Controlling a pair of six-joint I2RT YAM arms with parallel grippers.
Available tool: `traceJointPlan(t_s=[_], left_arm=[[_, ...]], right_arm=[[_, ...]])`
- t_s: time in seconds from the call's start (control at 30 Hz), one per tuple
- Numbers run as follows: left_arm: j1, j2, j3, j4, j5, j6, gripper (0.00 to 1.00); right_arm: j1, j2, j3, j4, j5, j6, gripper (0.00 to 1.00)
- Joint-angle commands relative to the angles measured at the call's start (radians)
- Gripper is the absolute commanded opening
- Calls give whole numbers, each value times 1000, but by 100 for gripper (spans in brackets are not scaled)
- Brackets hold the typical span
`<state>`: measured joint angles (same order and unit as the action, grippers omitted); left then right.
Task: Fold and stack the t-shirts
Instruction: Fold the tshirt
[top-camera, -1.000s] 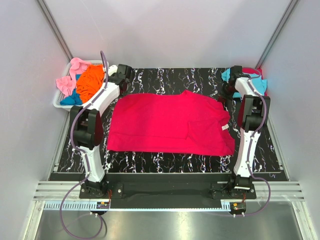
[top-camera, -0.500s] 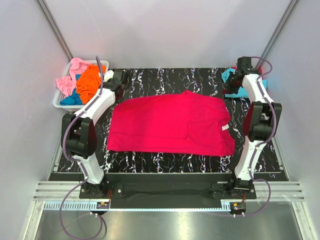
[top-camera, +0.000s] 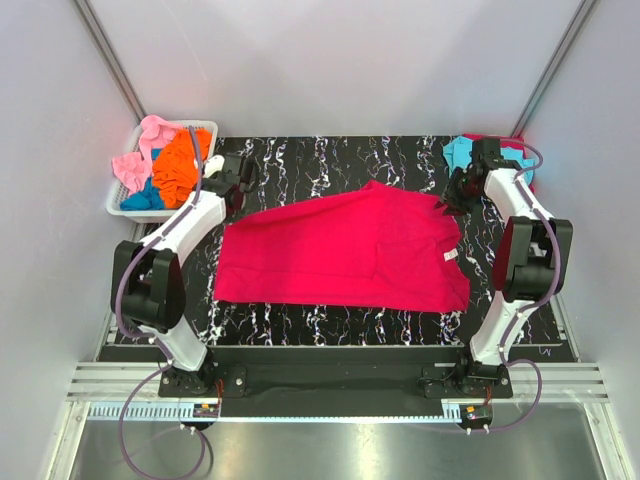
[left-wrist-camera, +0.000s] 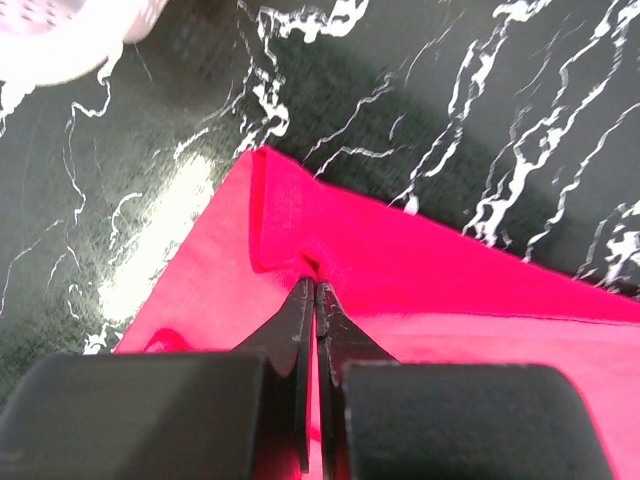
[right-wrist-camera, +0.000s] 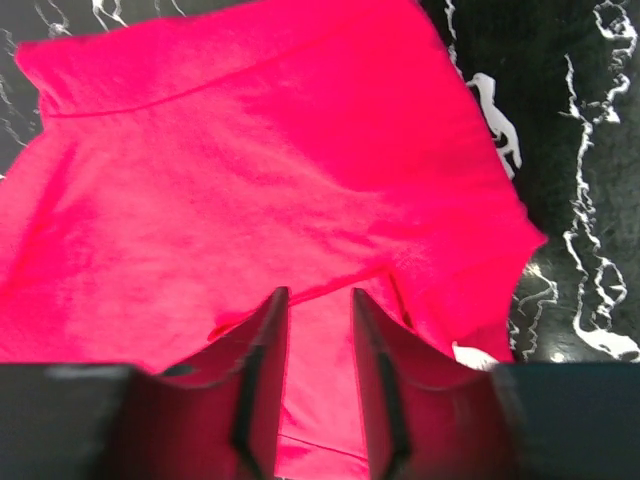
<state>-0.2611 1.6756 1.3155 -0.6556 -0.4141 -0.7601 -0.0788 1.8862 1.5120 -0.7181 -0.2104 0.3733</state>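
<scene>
The crimson-red t-shirt (top-camera: 340, 250) is lying spread across the black marbled worktop (top-camera: 330, 155). The left claw (left-wrist-camera: 313, 288) is pinching a fold at its far left corner, while the right claw (right-wrist-camera: 318, 297) is hovering with fingers parted over its far right part.

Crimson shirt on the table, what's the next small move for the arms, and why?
Probably close the right gripper on the cloth beneath it. The left gripper is shut on the crimson shirt's far left corner, but the right one is open over the far right corner.
</scene>
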Motion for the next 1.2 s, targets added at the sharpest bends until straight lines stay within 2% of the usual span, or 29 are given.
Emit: traceJointPlan(t_s=[0.0,0.33,0.67,0.9,1.17], left_arm=[[-7,-62,-31,22,5,-13,1],[-17,-96,-156,27,20,-50,1],[-18,-83,-202,33,21,-50,1],[-18,-76,-203,36,29,-45,2],[-18,-68,-208,43,41,-45,2]], right_arm=[[5,10,23,66,-37,16,41],[5,178,169,72,11,3,43],[-1,415,453,68,51,-57,46],[-6,481,514,63,74,-103,47],[-15,504,514,57,-1,-105,46]])
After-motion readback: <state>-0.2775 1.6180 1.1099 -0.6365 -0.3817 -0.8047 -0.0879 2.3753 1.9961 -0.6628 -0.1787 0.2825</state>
